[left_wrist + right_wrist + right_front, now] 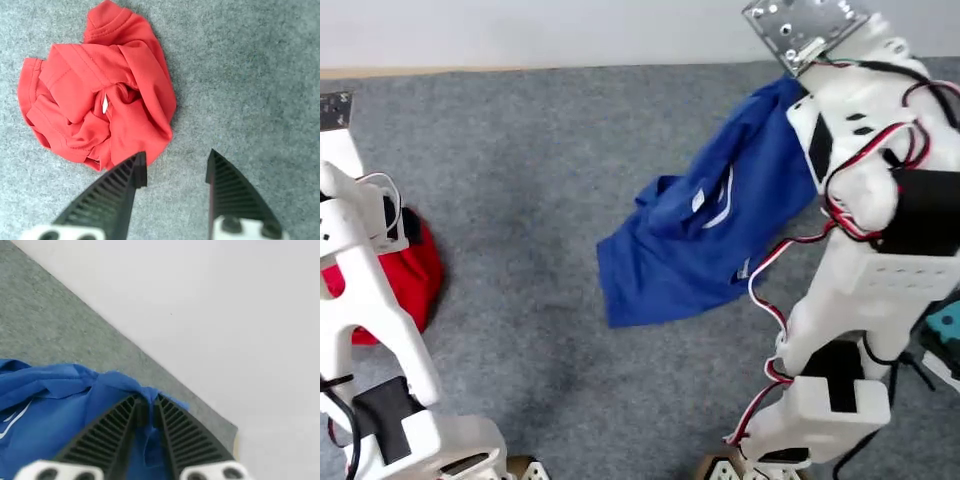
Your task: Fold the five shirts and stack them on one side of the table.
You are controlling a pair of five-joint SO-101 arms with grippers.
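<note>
My right gripper (148, 402) is clenched on a pinch of the crumpled royal-blue cotton shirt (700, 240). The ribbed jaws meet with a fold of its edge caught between them. I hold that edge up near the far edge of the grey felt mat (520, 180), so the cloth hangs from my fingers and trails back towards the mat's middle. There the rest lies in loose folds, with the neck opening and a white stripe showing. I judge the reason for this hold is to spread the shirt: with one edge raised, the fabric's own weight can pull the creases out before any folding.

My left gripper (175, 162) is released, its two dark fingers spread with bare mat between them. It hovers just beside the bunched red jersey shirt (100, 90), which sits in a heap at the mat's left edge, well apart from the blue one. One fingertip is right at the heap's rim; I cannot tell whether it touches. Open and poised there, I am placed to take the red cloth when its turn comes — or to help pin a corner.

Both shirts are unfolded but a stack already lies at the right edge, so I judge the task is past its early stage. My pinch on the blue shirt is thin — a sharp tug could slip it free.
</note>
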